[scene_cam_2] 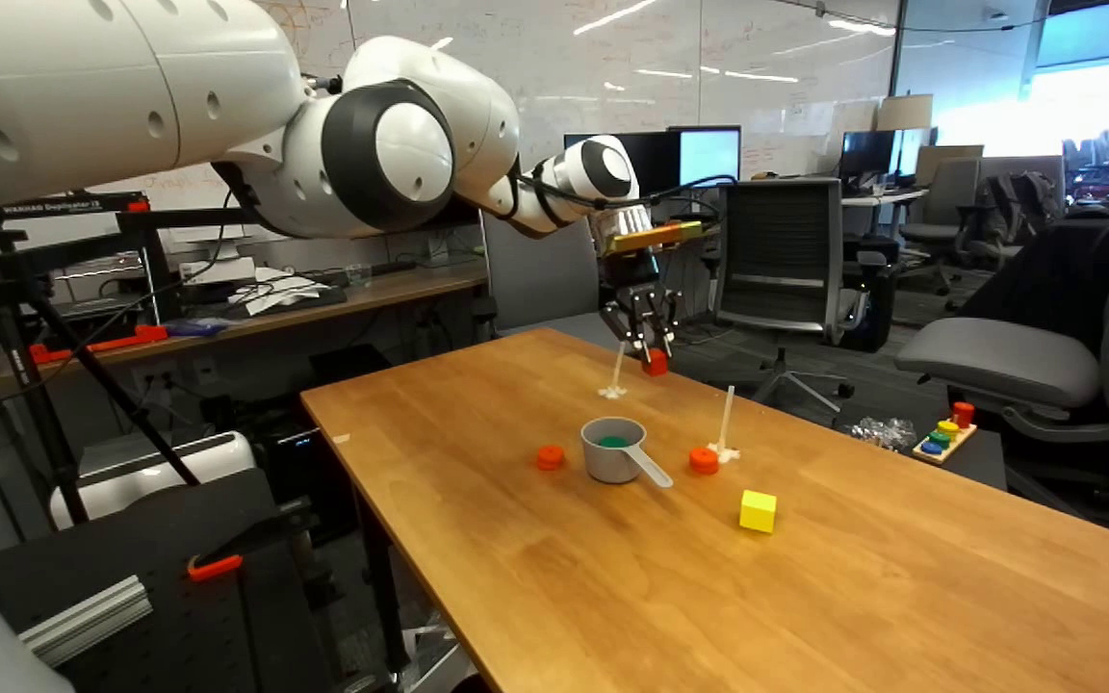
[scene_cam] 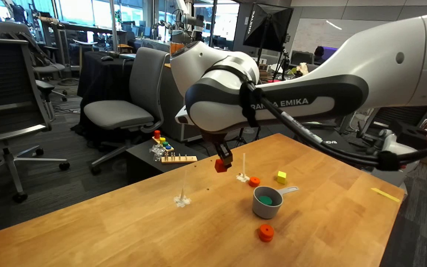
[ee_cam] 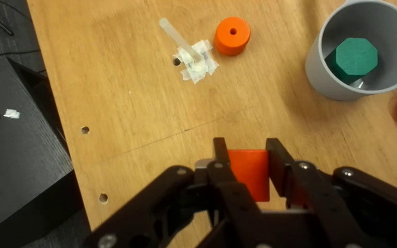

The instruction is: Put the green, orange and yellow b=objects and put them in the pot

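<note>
Red block (ee_cam: 252, 170) tight in end effector (ee_cam: 246, 148)

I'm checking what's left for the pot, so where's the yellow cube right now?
In an exterior view, the yellow cube sits on the table, right of the orange cylinder beside a white peg, and beyond the handle of the gray pot.

Two pale rods (scene_cam_2: 726, 422) stand taped near the edge of a wooden table (scene_cam: 106, 237), a yellow strip (scene_cam: 386, 194) by one corner.
</note>
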Motion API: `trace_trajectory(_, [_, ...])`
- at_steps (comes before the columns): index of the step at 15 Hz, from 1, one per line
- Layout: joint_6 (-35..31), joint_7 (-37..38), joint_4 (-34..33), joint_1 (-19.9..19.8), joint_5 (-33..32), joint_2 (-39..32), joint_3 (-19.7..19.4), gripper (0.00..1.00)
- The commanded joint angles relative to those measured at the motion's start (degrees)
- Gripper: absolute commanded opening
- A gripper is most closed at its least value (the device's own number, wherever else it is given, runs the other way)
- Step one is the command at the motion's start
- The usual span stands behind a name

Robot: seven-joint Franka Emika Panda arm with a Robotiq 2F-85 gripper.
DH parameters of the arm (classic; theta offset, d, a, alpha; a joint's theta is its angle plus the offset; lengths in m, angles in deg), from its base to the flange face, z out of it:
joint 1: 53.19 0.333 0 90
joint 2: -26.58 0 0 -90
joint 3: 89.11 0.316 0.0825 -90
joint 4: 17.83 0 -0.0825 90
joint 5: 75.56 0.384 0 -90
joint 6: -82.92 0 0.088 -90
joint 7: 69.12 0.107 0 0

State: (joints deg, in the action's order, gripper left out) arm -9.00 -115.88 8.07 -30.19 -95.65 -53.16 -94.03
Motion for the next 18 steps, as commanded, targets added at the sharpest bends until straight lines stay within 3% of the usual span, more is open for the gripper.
trace_trajectory(1, [0.8, -2.1, 1.5, 1.2, -0.8, 1.9, -0.4, 0.16])
trace_trajectory(8, [8.5, -1.5, 1.2, 1.6, -1.6, 1.5, -1.2, 0.16])
trace_trajectory(9, [9.6, -1.5, 0.9, 1.3, -1.6, 1.4, -1.0, 0.20])
trace_trajectory(11, [9.8, -2.4, 0.4, 0.9, -1.7, 1.1, -0.7, 0.14])
trace_trajectory(14, [11.2, -2.3, 0.6, 0.2, -1.3, 0.9, -0.4, 0.11])
trace_trajectory(18, [19.6, -2.5, -0.4, -1.2, -0.5, -0.3, 0.0, 0.10])
